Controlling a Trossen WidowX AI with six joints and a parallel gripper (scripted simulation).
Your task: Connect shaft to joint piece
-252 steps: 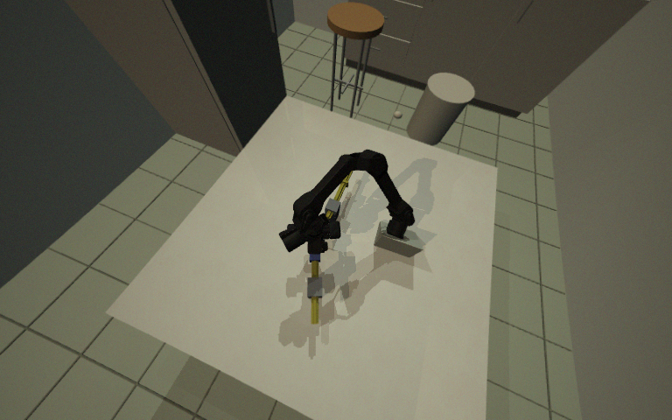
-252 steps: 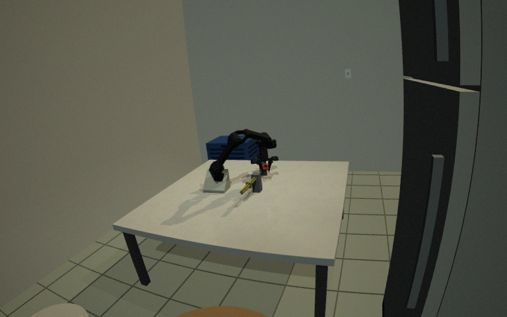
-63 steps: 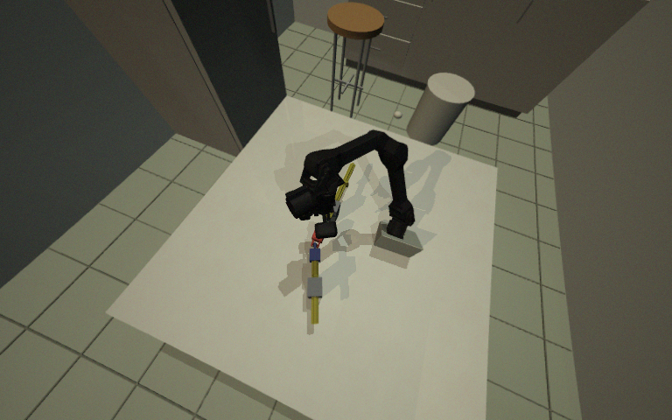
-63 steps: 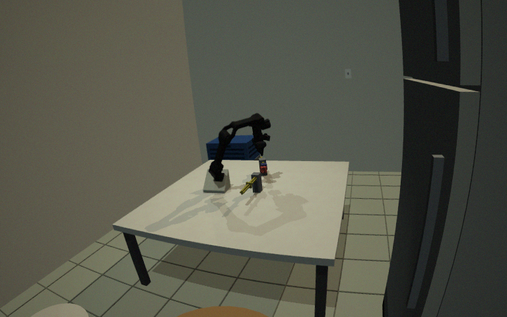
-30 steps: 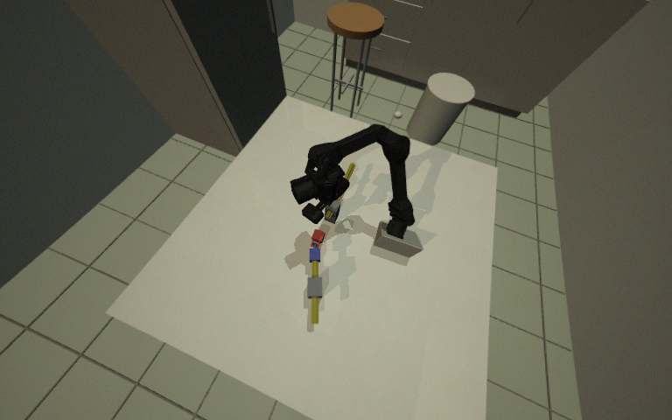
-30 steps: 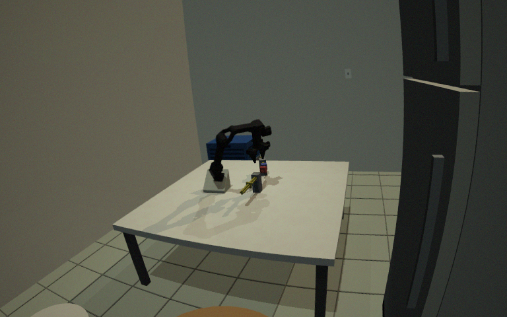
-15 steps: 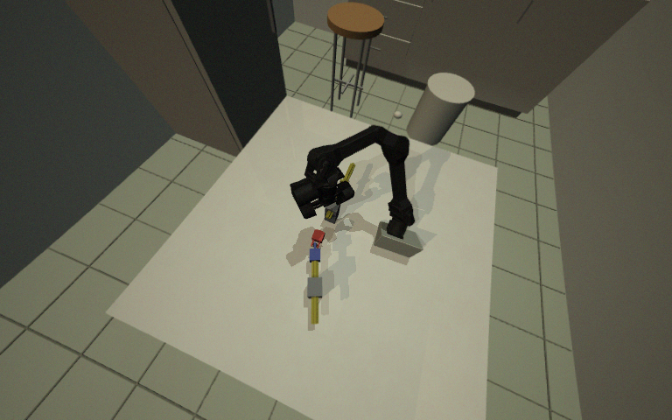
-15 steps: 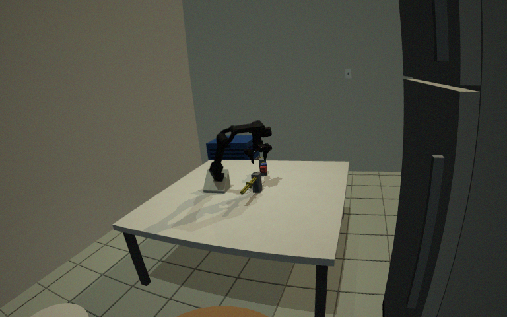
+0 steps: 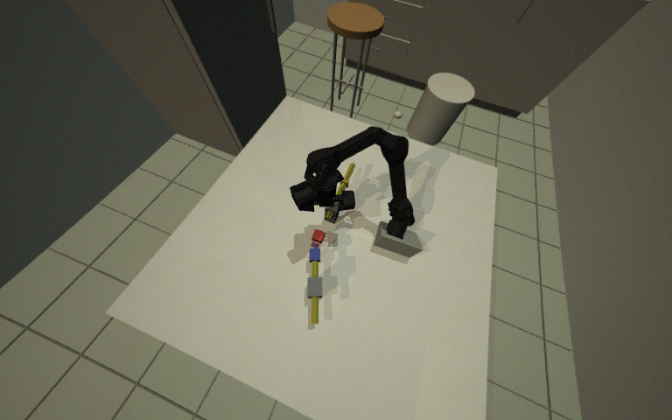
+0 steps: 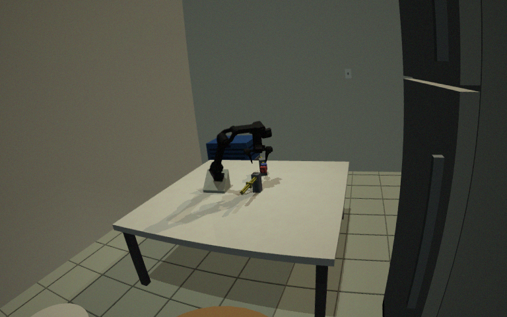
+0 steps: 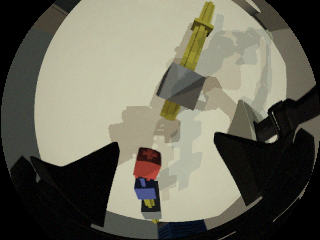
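The red joint piece (image 9: 318, 236) (image 10: 263, 170) (image 11: 147, 170) sits by a blue part (image 9: 314, 255) (image 11: 145, 191) on the end of the first yellow shaft (image 9: 314, 311), fixed in a grey block (image 9: 314, 287). Its dark opening faces roughly towards the second shaft; exact alignment I cannot tell. The second yellow shaft (image 9: 350, 171) (image 10: 246, 187) (image 11: 194, 50) runs through its grey block (image 10: 257, 185) (image 11: 182, 82). Its short near end stands apart from the opening; a collar (image 11: 202, 26) is on its far part. My gripper (image 10: 259, 162) (image 11: 168, 143) is open and empty, above the gap between joint and second block.
The robot's base (image 9: 396, 242) (image 10: 214, 187) stands to one side of the shafts on the white table (image 9: 396, 346) (image 10: 291, 231). A stool (image 9: 355, 19) and a pale bin (image 9: 441, 108) stand beyond the table edge. Blue drawers (image 10: 228, 147) are behind the table in the exterior view.
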